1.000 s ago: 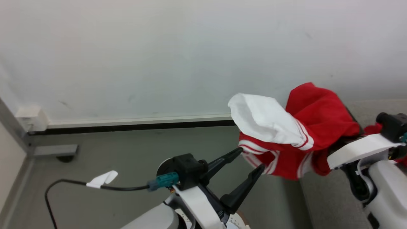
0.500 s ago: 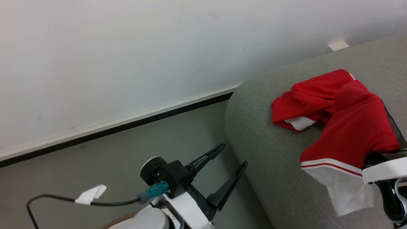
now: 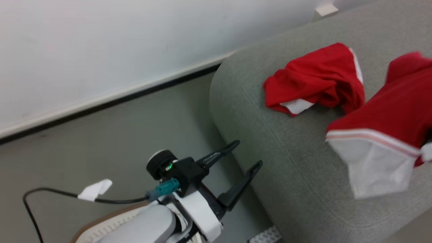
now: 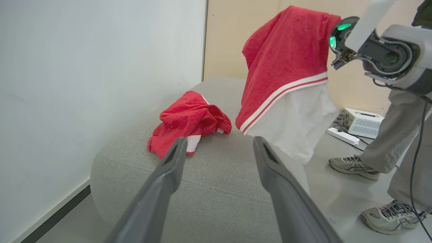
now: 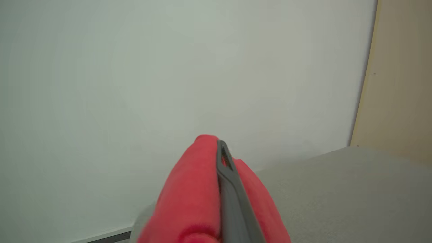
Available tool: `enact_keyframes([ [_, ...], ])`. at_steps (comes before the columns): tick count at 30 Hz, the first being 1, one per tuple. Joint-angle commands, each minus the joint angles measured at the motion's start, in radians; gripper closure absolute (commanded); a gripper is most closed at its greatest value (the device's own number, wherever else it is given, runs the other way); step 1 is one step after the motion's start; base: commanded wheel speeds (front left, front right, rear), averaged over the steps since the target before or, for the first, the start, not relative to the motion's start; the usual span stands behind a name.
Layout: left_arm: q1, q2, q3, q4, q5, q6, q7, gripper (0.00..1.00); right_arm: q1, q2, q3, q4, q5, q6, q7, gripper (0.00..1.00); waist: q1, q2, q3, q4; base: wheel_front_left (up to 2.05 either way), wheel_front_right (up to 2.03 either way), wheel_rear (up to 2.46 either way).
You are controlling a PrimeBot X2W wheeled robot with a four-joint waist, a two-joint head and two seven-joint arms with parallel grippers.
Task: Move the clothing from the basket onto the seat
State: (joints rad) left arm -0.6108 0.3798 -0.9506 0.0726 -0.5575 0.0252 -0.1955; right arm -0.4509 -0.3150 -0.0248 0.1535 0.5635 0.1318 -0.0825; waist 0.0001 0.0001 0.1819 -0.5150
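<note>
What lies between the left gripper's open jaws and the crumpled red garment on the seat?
Only bare seat, up to the crumpled garment; left wrist view shows it.

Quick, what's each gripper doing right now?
Left gripper: open, empty.
Right gripper: shut on a red garment.

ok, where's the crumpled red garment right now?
The crumpled red garment lies on the grey seat, upper right of the head view, toward the wall side and just left of the hanging red-and-white garment.
</note>
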Motion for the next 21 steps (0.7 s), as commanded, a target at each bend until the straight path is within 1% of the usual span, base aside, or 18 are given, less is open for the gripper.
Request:
enact_keyframes([
  [1,-0.018,0.014,0.001,-0.006,0.013,-0.003,0.010,0.00,-0.040,-0.012,-0.021,0.013,-0.010,-0.002,0.006,1.00,-0.0001,-0.0001,0.070,0.034,0.00,0.00,0.00],
  [5,-0.066,0.036,0.008,-0.029,0.025,-0.014,0.043,0.00,-0.184,-0.063,-0.091,0.113,-0.044,-0.002,0.039,1.00,-0.0001,-0.0001,0.173,0.087,0.00,0.00,0.00],
  [6,-0.082,0.039,0.007,-0.038,0.029,-0.016,0.055,0.00,-0.211,-0.098,-0.101,0.143,-0.075,-0.002,0.050,1.00,-0.0001,-0.0001,0.205,0.106,0.00,0.00,0.00],
  [7,-0.099,0.043,0.006,-0.043,0.034,-0.023,0.066,0.00,-0.241,-0.121,-0.108,0.177,-0.094,-0.002,0.054,1.00,-0.0001,-0.0001,0.233,0.124,0.00,0.00,0.00],
  [8,-0.110,0.051,0.007,-0.047,0.036,-0.025,0.070,0.00,-0.278,-0.125,-0.128,0.218,-0.098,-0.002,0.052,1.00,-0.0001,-0.0001,0.257,0.140,0.00,0.00,0.00],
  [9,-0.120,0.055,0.009,-0.055,0.036,-0.026,0.080,0.00,-0.306,-0.148,-0.139,0.256,-0.125,-0.002,0.053,1.00,-0.0001,-0.0001,0.282,0.156,0.00,0.00,0.00],
  [11,-0.134,0.071,0.017,-0.060,0.040,-0.026,0.088,0.00,-0.352,-0.167,-0.151,0.344,-0.169,-0.002,0.068,1.00,-0.0001,-0.0001,0.319,0.181,0.00,0.00,0.00],
  [14,-0.151,0.077,0.024,-0.065,0.042,-0.027,0.089,0.00,-0.401,-0.197,-0.120,0.467,-0.249,-0.002,0.105,1.00,-0.0001,-0.0001,0.358,0.211,0.00,0.00,0.00],
  [16,-0.155,0.080,0.027,-0.061,0.040,-0.026,0.084,0.00,-0.412,-0.221,-0.079,0.559,-0.311,-0.002,0.159,1.00,-0.0001,-0.0001,0.368,0.224,0.00,0.00,0.00],
  [17,-0.157,0.080,0.028,-0.058,0.040,-0.026,0.080,0.00,-0.421,-0.228,-0.063,0.599,-0.329,-0.002,0.185,0.93,-0.0001,-0.0001,0.371,0.230,0.00,0.00,0.00],
  [18,-0.158,0.077,0.027,-0.055,0.039,-0.027,0.076,0.00,-0.428,-0.224,-0.055,0.643,-0.334,-0.002,0.215,0.95,-0.0001,-0.0001,0.369,0.235,0.00,0.00,0.00],
  [19,-0.158,0.075,0.027,-0.050,0.037,-0.028,0.074,0.00,-0.428,-0.216,-0.041,0.683,-0.336,-0.002,0.251,0.91,-0.0001,-0.0001,0.366,0.238,0.00,0.00,0.00],
  [20,-0.158,0.073,0.029,-0.045,0.034,-0.027,0.069,0.00,-0.431,-0.216,-0.030,0.715,-0.337,-0.002,0.278,0.83,-0.0001,-0.0001,0.362,0.241,0.00,0.00,0.00],
  [21,-0.158,0.072,0.030,-0.039,0.031,-0.027,0.067,0.00,-0.437,-0.220,-0.020,0.739,-0.332,-0.002,0.297,0.66,-0.0001,-0.0001,0.356,0.243,0.00,0.00,0.00],
])
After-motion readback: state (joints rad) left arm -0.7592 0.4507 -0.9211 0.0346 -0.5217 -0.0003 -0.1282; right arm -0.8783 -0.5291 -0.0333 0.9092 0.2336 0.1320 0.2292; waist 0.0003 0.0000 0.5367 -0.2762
